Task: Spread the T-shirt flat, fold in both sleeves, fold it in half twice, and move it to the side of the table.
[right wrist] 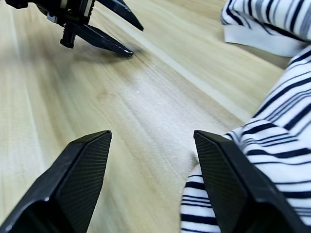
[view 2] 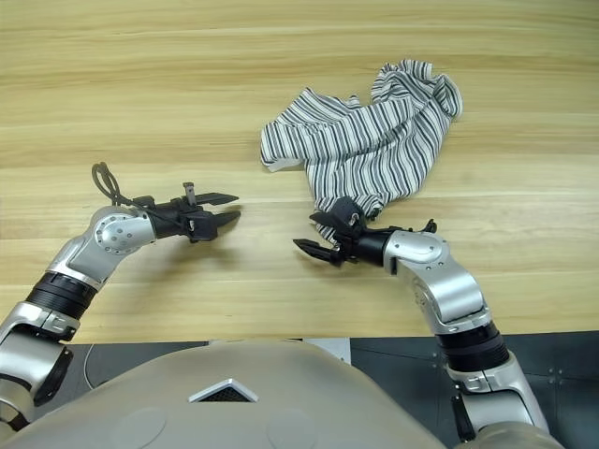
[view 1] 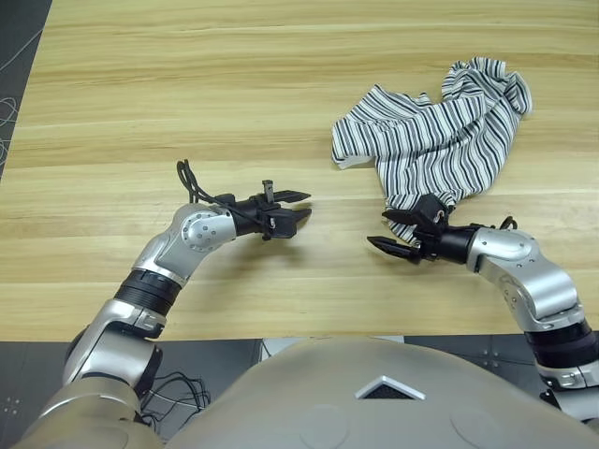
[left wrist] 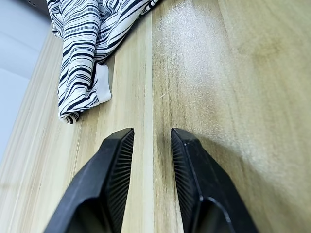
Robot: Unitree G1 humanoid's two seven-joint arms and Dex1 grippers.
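The T-shirt [view 1: 440,131], black-and-white striped, sits crumpled in a heap on the wooden bench [view 1: 187,94], out on the robot's right and in the farther half of the surface. It is not spread at all: folds are piled over folds, with one bunched lobe at the far right and a white band [view 1: 348,161] showing along its left edge. A narrow tail of the cloth runs down toward the robot.

The right gripper [view 1: 379,229] is low over the bench at the end of that tail. Its jaws are spread wide and have the edge of the cloth between them. From the right wrist view, one of them sits right against the striped fabric and the other is out over bare wood. Whether it actually presses the cloth is hard to tell.

On the other side, the left gripper [view 1: 301,206] hovers just above the bench, well apart from the shirt and pointing toward the right gripper across a stretch of bare wood. Its jaws are parted too, but only narrowly, and hold nothing. The left wrist view shows a slim strip of wood between them, with the shirt's white-banded edge lying farther ahead.
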